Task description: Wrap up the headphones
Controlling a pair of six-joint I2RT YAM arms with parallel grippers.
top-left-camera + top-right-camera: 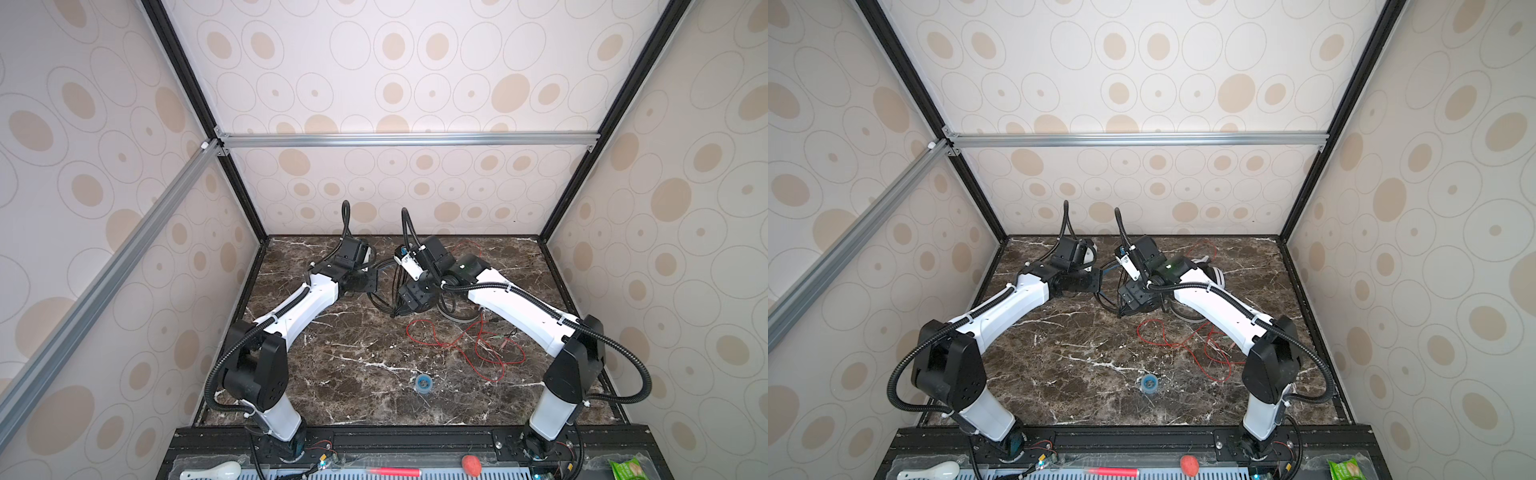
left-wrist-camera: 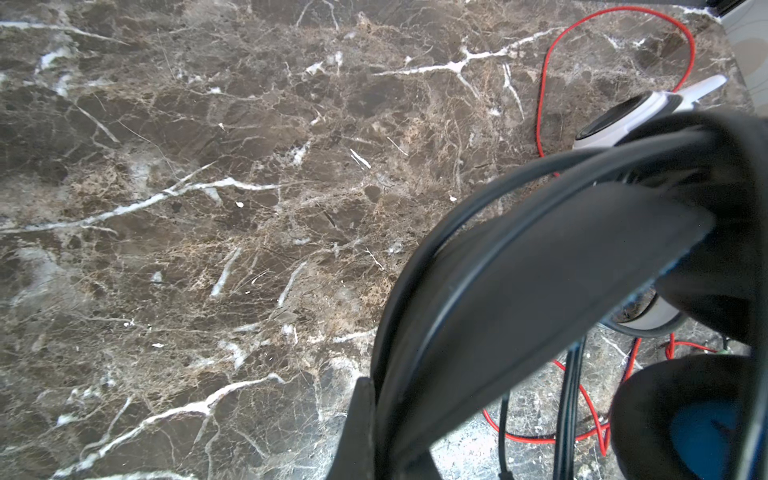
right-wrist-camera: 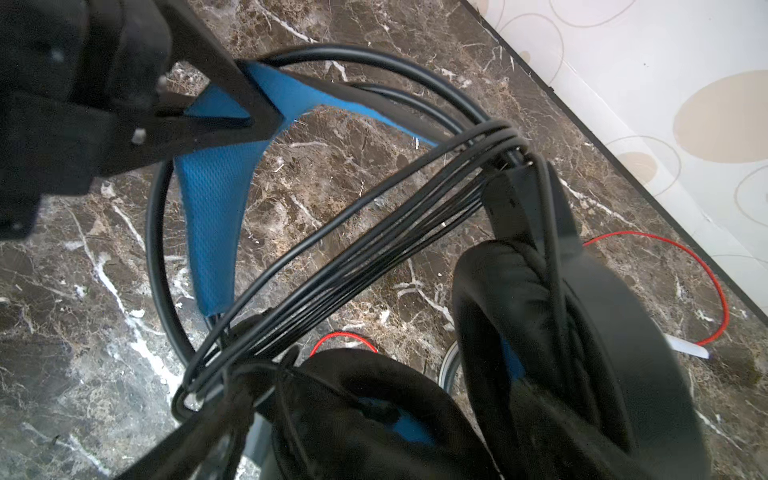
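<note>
Two white-and-black arms meet at the far middle of a brown marble table (image 1: 332, 374) enclosed by patterned walls. The white headphones (image 1: 1214, 276) lie under the right arm, just beyond the right gripper (image 1: 399, 309), and that arm hides most of them. Their red cord (image 2: 539, 116) sprawls in loose loops on the marble beside that gripper and toward the arm bases. A small blue tape roll (image 1: 422, 382) sits well back from both grippers, toward the arm bases. The black headphones (image 3: 582, 332) hang between the two grippers. The left gripper (image 3: 262, 120) is clamped on the crown of the headband, over its blue mesh lining. The long axis runs from gripper to gripper, with the crown toward the left one and the two padded cups toward the right one. The thin black cord (image 3: 374, 249) crosses the open arch in several tight parallel strands, with a looser loop outside them. Blue shows inside the cups. One finger of the right gripper lies beside the strands; I cannot tell whether that gripper grips anything.
</note>
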